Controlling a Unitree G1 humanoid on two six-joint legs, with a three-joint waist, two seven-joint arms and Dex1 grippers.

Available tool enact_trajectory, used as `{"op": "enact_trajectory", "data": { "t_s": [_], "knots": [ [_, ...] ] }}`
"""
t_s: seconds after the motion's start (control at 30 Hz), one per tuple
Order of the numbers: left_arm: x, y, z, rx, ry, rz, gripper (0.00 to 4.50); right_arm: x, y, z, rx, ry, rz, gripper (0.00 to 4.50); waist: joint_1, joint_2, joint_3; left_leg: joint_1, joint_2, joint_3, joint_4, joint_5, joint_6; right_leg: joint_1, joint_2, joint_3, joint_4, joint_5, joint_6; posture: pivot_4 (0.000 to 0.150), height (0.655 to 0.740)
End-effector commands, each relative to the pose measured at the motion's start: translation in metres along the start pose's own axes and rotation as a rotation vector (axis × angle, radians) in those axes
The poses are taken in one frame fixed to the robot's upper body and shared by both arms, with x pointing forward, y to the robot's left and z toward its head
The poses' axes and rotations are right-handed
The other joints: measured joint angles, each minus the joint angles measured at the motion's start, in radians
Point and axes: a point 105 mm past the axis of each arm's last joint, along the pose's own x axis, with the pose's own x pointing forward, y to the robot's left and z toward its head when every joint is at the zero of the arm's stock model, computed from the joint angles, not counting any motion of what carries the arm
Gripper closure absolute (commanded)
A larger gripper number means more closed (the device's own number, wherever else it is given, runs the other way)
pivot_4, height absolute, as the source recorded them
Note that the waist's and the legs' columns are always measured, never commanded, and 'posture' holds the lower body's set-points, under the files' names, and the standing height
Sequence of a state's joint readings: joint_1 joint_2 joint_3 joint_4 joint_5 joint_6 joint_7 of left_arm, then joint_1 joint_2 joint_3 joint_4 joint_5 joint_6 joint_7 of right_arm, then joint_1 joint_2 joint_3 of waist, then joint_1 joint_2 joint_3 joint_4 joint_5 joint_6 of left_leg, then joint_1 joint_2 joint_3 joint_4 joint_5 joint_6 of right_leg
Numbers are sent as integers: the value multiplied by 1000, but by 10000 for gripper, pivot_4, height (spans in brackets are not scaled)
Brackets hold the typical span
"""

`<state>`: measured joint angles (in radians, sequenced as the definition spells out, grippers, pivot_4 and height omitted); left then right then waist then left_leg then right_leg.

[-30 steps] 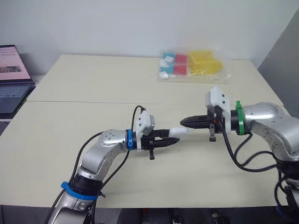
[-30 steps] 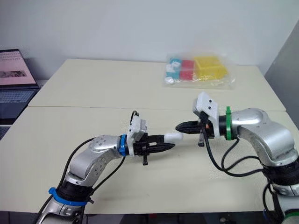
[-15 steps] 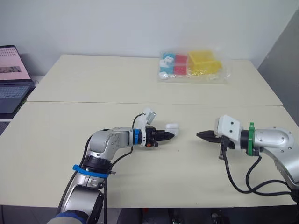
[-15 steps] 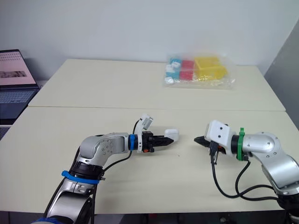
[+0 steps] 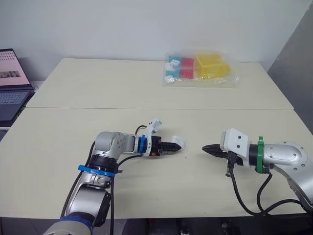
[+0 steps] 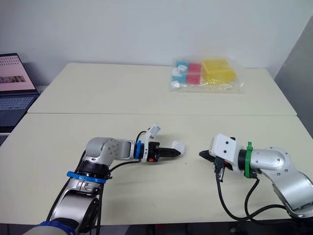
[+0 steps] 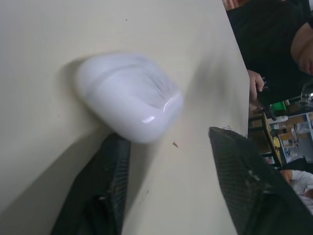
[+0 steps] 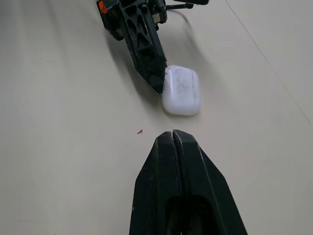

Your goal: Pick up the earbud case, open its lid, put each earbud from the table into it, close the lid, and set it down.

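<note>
A: What is shown at the left of the table (image 5: 73, 93)?

B: An open laptop (image 5: 10, 90) is seen at nine o'clock, just off the edge.

A: And the left gripper (image 5: 172, 145)?

B: Its fingers are spread wide and nothing is held. One tip is laid against the closed white earbud case (image 5: 179, 143), which is rested on the tabletop at the gripper's three o'clock.

A: Farther right?

B: The right gripper (image 5: 208, 149) is pointed at the case from three o'clock, apart from it, fingers pressed together on nothing. A clear bag of coloured blocks (image 5: 200, 70) is seen at twelve o'clock.
</note>
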<state>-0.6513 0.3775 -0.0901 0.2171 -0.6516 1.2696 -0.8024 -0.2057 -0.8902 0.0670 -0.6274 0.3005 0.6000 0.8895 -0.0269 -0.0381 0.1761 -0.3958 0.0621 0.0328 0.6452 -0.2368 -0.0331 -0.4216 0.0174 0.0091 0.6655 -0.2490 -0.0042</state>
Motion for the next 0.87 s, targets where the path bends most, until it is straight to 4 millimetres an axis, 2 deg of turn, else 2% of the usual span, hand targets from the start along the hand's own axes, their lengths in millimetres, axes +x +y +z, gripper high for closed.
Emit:
{"op": "enact_trajectory", "data": {
  "t_s": [0.03,0.1,0.2,0.3,0.33,0.43,0.53,0.67,0.7,0.87],
  "knots": [
    [-30,14,-15,16,27,99,7212,-5,-2,11,-35,-24,12,45000,-6,0,0,1,0,0,0,0,0,0,0,1,0,0,0,1500,7400],
    [-45,16,-22,49,41,131,784,-7,-2,12,-32,-24,22,45000,-13,0,0,3,1,0,-1,0,0,1,0,3,1,0,0,1500,7400],
    [-86,18,-39,311,99,221,332,-11,-4,12,-38,-15,35,45000,-29,-1,0,9,1,0,-2,0,0,1,-1,7,4,-1,-2,1500,7400],
    [-116,12,-29,520,43,270,0,-16,-8,14,-54,-19,43,39396,-26,-1,0,15,1,0,-5,0,0,1,-2,7,12,-5,-8,1500,7400],
    [-122,1,-26,597,19,223,0,-18,-8,14,-55,-19,49,36471,-21,-1,0,15,1,0,-5,0,-1,0,-2,6,13,-6,-9,1500,7400],
    [-128,-13,-27,702,3,143,0,-20,-10,14,-54,-18,56,26209,-2,-1,1,14,1,0,-4,0,-1,0,-2,3,14,-10,-17,1500,7400],
    [-155,-17,-22,838,-16,262,0,-31,-17,14,-100,20,88,14676,1,0,2,12,1,0,-3,0,-1,-1,-4,5,13,-10,-17,1500,7400],
    [-162,-25,-28,874,-14,294,0,-41,-23,12,-135,38,125,1664,0,0,2,11,1,3,-4,-1,-1,-1,-6,6,10,-11,-14,1500,7400],
    [-164,-22,-29,878,2,335,0,-42,-27,13,-131,32,117,541,0,0,2,11,1,3,-4,-1,-1,-1,-6,6,10,-12,-13,1500,7400],
    [-167,-23,-34,886,-28,374,0,-41,-41,11,-137,24,104,541,0,0,2,11,1,2,-5,-2,-2,-1,-6,5,10,-12,-12,1500,7400]
  ]
}}
